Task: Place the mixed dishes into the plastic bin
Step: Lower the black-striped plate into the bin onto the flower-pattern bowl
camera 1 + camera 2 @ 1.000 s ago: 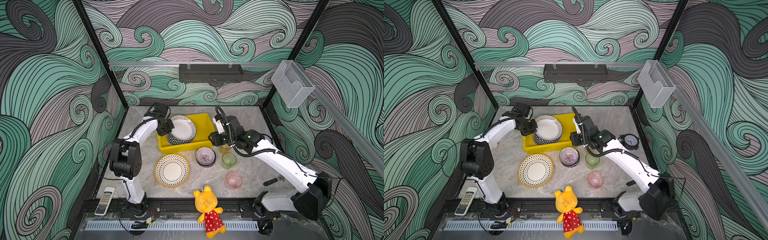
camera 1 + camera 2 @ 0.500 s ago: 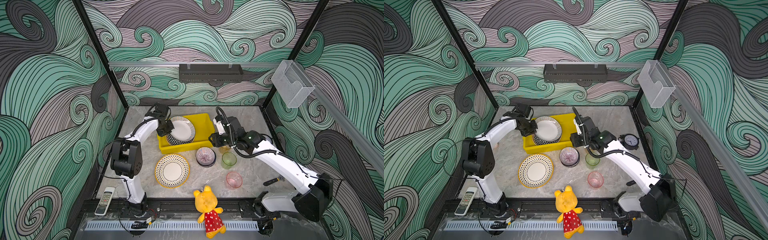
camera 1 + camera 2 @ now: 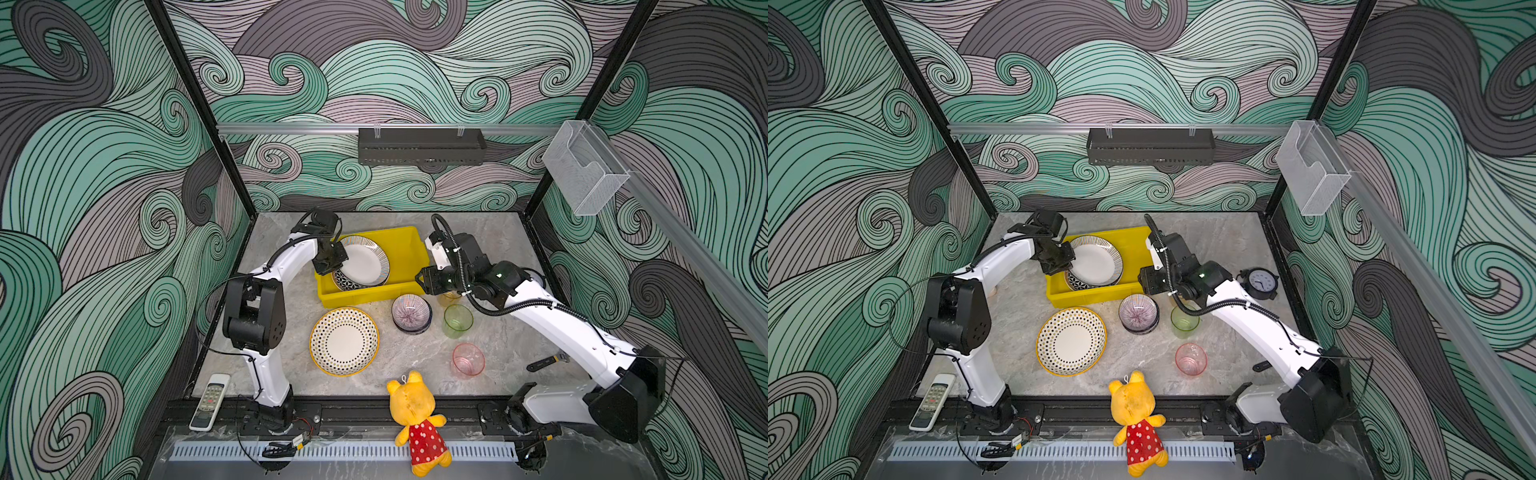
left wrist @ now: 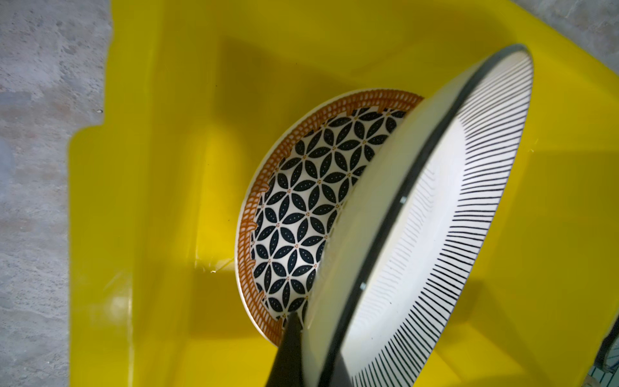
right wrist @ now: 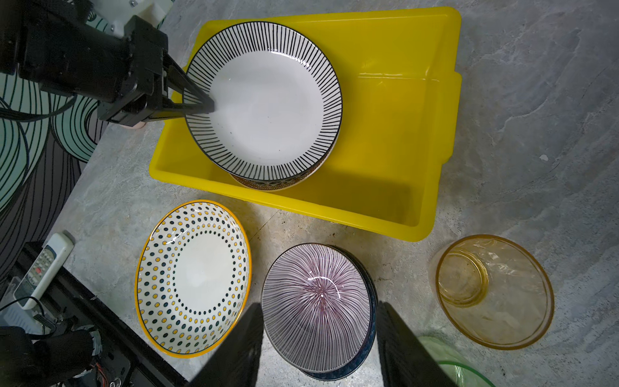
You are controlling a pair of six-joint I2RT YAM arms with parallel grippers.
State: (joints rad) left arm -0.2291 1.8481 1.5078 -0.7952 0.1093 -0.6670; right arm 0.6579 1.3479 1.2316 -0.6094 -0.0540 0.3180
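Pinching the edge of the striped-rim plate, the left gripper holds it tilted over the black-white geometric plate lying in the yellow bin. The right gripper hangs open, its jaws flanking the purple-striped bowl, which sits on the table between the dotted-rim plate and the amber cup.

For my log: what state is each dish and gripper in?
striped-rim plate: tilted, held
geometric plate: lying in bin
dotted plate: on table
purple-striped bowl: stacked on another bowl
amber cup: upright
green cup: upright
pink cup: upright
left gripper: shut on striped-rim plate
right gripper: open
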